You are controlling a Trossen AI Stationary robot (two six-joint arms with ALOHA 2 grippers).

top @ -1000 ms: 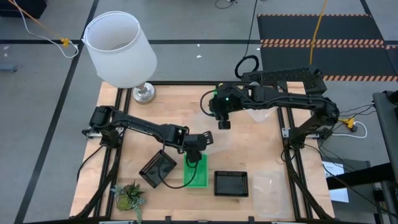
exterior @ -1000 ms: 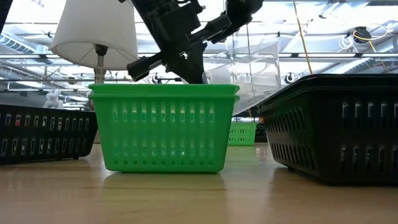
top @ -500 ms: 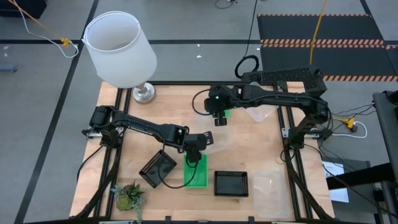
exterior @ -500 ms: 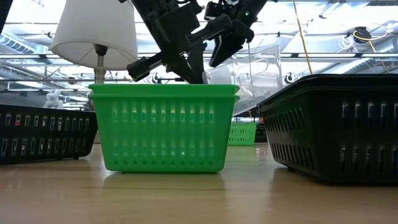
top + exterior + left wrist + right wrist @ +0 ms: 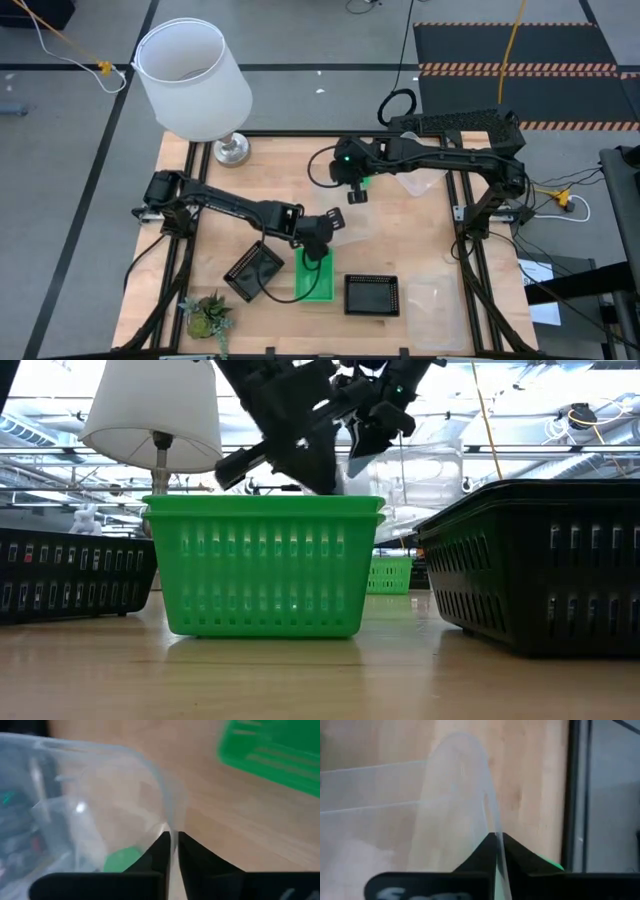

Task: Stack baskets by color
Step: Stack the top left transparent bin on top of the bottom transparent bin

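Nowhere readable writing; both tools (image 5: pixel 172 851) (image 5: pixel 498 851) pinch clear basket (image 5: pixel 100 810) rims.

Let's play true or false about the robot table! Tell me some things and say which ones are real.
1. The lamp stands at a far corner of the table. True.
2. The right claw pinches a clear basket. True.
3. The plant sits inside the green basket. False: it stands on the table's front left corner.
4. Both black baskets are stacked together. False: one lies left of the green basket, one right.
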